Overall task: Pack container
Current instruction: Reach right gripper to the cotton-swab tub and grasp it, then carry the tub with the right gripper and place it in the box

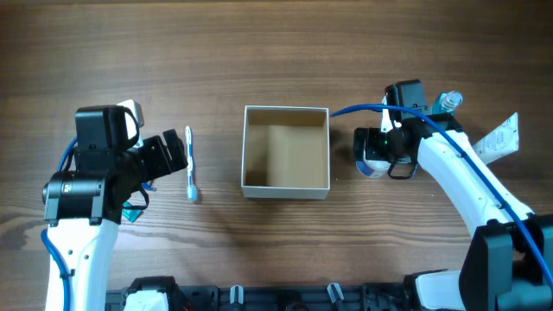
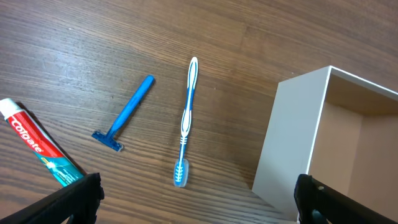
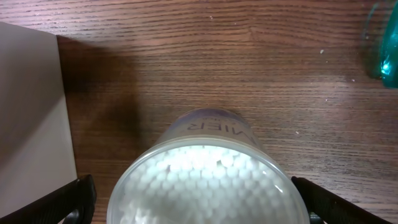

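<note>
The container (image 1: 285, 187), a white-walled square cardboard box with a tan inside, stands open and empty mid-table; its wall also shows in the left wrist view (image 2: 292, 137) and the right wrist view (image 3: 31, 124). A blue-and-white toothbrush (image 2: 186, 118) lies left of it, also seen from overhead (image 1: 190, 164). My left gripper (image 2: 199, 205) is open and empty high above the table, left of the toothbrush's middle. My right gripper (image 3: 193, 208) is open, its fingers either side of a round clear jar of cotton swabs (image 3: 205, 180) (image 1: 373, 164), right of the box.
A blue razor (image 2: 127, 112) and a red Colgate toothpaste tube (image 2: 37, 146) lie left of the toothbrush. A teal bottle (image 3: 385, 43) stands beyond the jar, also seen from overhead (image 1: 449, 102). A white sachet (image 1: 497, 138) lies at the far right.
</note>
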`<state>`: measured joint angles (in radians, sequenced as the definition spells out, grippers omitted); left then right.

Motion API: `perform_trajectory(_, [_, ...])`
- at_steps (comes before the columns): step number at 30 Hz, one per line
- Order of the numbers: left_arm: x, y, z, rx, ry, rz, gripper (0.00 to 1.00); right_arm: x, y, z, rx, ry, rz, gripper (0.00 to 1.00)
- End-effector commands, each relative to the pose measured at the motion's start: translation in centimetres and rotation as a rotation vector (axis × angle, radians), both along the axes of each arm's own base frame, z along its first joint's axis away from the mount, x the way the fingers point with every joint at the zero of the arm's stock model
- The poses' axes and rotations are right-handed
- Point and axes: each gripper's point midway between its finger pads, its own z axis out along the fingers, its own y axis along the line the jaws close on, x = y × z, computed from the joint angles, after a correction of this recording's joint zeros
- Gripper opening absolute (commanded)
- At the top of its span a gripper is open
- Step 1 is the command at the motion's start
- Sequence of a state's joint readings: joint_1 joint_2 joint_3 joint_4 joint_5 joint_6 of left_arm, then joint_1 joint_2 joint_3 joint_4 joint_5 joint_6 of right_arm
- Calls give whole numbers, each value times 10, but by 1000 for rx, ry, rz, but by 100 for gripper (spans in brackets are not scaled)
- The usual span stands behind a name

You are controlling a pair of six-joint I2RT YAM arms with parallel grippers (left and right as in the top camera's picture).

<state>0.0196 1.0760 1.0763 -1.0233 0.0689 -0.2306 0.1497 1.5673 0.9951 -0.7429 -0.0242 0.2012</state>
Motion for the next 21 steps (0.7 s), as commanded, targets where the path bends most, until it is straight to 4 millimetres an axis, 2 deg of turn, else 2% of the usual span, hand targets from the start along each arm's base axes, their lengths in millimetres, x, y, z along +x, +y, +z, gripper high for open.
perform_trajectory(1, [2,0,7,1,-16,7,100,-2,-5,-6,-28,13,-14,100])
perform_trajectory(3, [2,0,7,1,-16,7,100,-2,-5,-6,-27,14,-14,100])
perform_trajectory(5, [2,2,7,10,-16,12,100,-3,-5,-6,-28,21,-14,95])
perform_trajectory(6, [2,2,7,10,-16,12,100,-4,-5,-6,-28,22,-14,89])
perform_trajectory(7, [2,2,7,10,-16,12,100,-5,-5,-6,-29,26,-16,78])
perform_trajectory(8, [2,2,7,10,-16,12,100,-5,-5,-7,-29,28,-17,75])
perform_trajectory(13, [2,2,7,10,-16,12,100,-6,-5,-7,-29,33,-16,67])
perform_trajectory(15, [2,2,7,10,-16,12,100,-6,-5,-7,-29,33,-16,60])
perform_trajectory(17, [2,2,7,10,-16,12,100,-6,-5,-6,-29,32,-16,48])
perform_trajectory(18, [2,2,7,10,-16,12,100,-5,-5,-4,-29,29,-16,37])
perform_trajectory(19, [2,2,7,10,-16,12,100,-3,-5,5,-28,25,-16,8])
perform_trajectory(21, [2,2,7,10,-16,12,100,0,-4,22,-27,15,-16,4])
